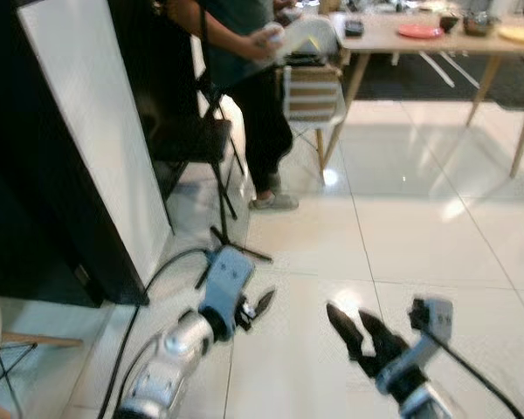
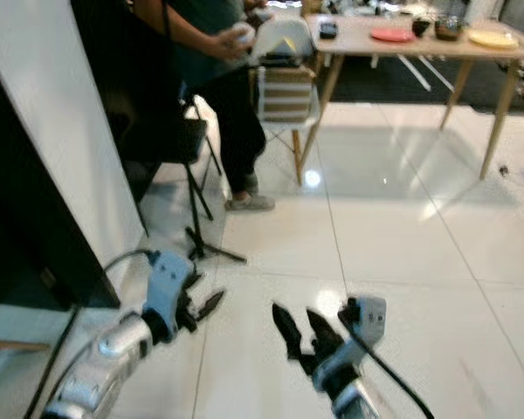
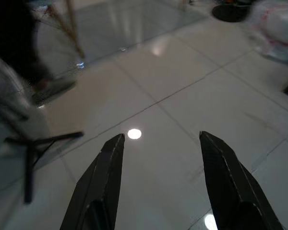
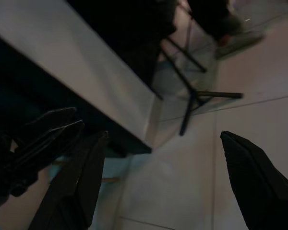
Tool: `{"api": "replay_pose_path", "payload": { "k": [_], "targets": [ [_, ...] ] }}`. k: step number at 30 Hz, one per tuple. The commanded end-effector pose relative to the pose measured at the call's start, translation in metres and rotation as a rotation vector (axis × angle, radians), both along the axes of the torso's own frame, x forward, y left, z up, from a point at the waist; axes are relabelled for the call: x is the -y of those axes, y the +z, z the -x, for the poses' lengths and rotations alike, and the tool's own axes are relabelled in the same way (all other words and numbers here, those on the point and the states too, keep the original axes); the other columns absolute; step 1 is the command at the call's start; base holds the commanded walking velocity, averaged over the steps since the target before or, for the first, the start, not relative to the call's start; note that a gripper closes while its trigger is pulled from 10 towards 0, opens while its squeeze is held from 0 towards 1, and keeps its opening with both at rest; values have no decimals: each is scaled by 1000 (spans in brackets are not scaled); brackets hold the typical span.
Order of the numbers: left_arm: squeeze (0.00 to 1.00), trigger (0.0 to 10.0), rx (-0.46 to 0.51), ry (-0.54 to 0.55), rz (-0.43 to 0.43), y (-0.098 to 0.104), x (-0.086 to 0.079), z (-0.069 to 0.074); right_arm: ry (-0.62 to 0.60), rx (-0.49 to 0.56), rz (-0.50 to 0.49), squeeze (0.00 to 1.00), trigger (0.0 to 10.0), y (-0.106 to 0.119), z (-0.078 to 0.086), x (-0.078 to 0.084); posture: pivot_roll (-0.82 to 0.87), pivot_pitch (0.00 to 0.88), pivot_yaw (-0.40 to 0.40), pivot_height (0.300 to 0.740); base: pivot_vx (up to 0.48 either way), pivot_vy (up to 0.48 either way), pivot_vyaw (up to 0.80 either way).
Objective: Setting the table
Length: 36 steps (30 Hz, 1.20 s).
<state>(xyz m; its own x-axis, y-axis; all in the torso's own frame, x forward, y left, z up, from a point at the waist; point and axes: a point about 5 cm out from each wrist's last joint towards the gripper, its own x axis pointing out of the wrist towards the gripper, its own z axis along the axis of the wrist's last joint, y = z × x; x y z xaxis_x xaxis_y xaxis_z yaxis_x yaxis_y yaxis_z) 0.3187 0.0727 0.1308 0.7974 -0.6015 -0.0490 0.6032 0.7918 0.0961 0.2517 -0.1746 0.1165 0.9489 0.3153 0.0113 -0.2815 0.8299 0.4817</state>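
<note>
**Table well ahead, both grippers empty**

Left eye view: the long light wooden dining table [image 1: 393, 39] stands far across the glossy pale tiled floor [image 1: 419, 227], ahead and to the robot's right, so the right arm is on the nearer side. Its long axis runs across the view. On its top lie a flat red plate [image 1: 419, 30], a small dark bowl [image 1: 449, 23] and a pale yellow plate [image 1: 520, 33] toward the far right end. A person in dark trousers [image 1: 258, 105] stands off the table's left corner, beside a white slatted chair [image 1: 313, 92]. The left gripper [image 1: 260, 305] and right gripper [image 1: 354, 325] hover low over the tiles, holding nothing.

Right eye view: same layout; a black folding stand [image 2: 192, 218] stands between robot and person, next to a white panel [image 2: 61, 148].

Left wrist view: two matte black tapered fingers [image 3: 105, 177] spread wide over shiny tile.

Right wrist view: dim; its fingers [image 4: 249, 182] are parted wide, empty, with the left gripper's black tips beside them.

I'd judge walking closer comes first.
</note>
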Motion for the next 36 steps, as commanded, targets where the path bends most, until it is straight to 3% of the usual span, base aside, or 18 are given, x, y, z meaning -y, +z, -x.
{"api": "replay_pose_path", "payload": {
  "k": [1,32,36],
  "targets": [
    [0,10000,-25,2,-8,-6,0,2,-2,-25,4,0,10000,-5,3,1,-82,125,117,740,0,0,-800],
    [0,10000,-27,6,-17,-9,0,3,1,-35,0,0,10000,-7,2,0,-79,113,114,740,0,0,-800],
    [0,10000,-28,43,-39,-11,-5,2,3,-36,1,0,10000,-7,0,-1,-75,110,112,740,0,0,-800]
  ]
}}
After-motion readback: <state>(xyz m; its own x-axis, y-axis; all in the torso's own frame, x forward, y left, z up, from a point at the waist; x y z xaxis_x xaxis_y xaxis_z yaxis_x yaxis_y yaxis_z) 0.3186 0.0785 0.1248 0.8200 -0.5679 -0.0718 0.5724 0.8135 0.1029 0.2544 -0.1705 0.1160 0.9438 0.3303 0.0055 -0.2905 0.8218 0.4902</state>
